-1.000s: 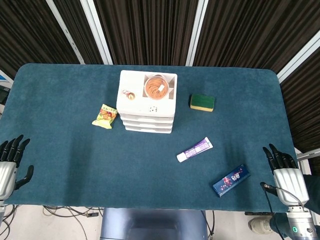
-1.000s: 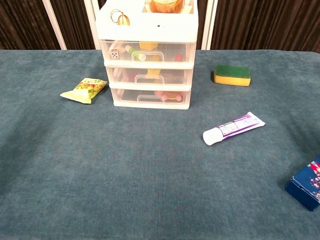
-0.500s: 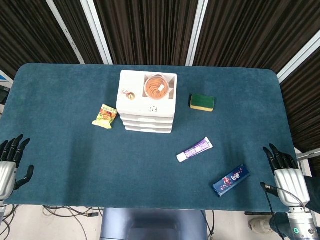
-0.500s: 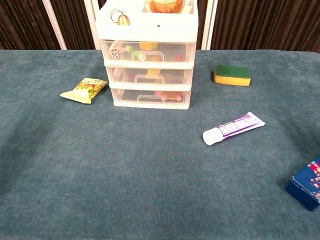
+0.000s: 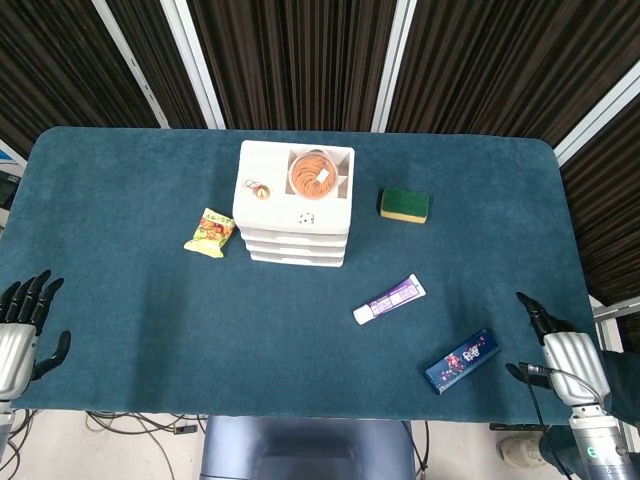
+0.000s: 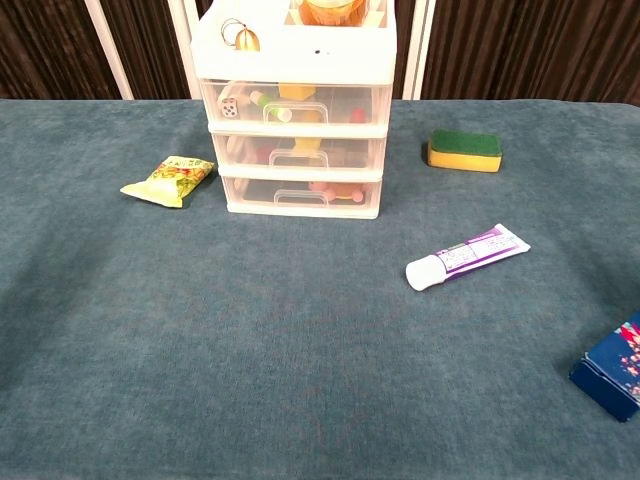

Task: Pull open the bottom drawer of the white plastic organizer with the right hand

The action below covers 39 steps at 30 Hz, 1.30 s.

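Barely underway: right hand now turned and shifted slightly at near table edge, fingers apart, empty. Left hand splayed, idle. Bottom drawer of organizer shut, well apart.

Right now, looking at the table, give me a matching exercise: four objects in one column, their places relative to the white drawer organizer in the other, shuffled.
1. green and yellow sponge
2. yellow-green snack packet
3. white and purple tube
4. round orange container

A. on top of the white plastic organizer
B. left of it
C. right of it, level with it
D. right of it, nearer the robot

Pairs: 1-C, 2-B, 3-D, 4-A
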Each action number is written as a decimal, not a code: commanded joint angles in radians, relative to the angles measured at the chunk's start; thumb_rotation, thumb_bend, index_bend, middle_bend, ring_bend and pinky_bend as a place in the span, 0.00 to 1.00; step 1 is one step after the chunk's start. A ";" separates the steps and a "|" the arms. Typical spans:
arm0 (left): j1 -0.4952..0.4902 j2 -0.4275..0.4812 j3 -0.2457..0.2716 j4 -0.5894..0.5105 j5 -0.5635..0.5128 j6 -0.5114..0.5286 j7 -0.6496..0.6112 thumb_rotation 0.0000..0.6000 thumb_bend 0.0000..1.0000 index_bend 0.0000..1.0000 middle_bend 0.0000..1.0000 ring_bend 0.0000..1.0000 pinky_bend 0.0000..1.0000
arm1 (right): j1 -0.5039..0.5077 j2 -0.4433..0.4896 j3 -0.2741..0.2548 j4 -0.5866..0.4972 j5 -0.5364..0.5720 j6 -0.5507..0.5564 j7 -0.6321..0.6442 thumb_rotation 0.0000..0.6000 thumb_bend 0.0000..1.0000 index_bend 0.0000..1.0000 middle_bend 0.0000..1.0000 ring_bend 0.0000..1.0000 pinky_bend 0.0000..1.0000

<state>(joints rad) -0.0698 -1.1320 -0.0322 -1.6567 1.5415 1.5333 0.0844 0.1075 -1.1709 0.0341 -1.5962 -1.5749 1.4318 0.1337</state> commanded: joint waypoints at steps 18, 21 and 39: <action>-0.001 0.012 -0.005 0.005 -0.019 -0.013 -0.039 1.00 0.44 0.03 0.01 0.00 0.00 | 0.306 -0.229 0.074 -0.152 0.190 -0.452 0.105 1.00 0.43 0.01 0.89 0.97 0.97; -0.004 0.013 -0.007 0.006 -0.026 -0.019 -0.046 1.00 0.44 0.03 0.01 0.00 0.00 | 0.333 -0.293 0.102 -0.144 0.234 -0.463 0.072 1.00 0.47 0.01 0.90 0.98 0.99; -0.004 0.021 -0.012 -0.004 -0.043 -0.027 -0.073 1.00 0.44 0.03 0.01 0.00 0.00 | 0.507 -0.597 0.257 0.028 0.511 -0.551 -0.014 1.00 0.51 0.00 0.99 1.00 1.00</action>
<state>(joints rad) -0.0739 -1.1116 -0.0439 -1.6601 1.4994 1.5065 0.0122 0.5967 -1.7471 0.2764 -1.5890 -1.0842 0.8915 0.1307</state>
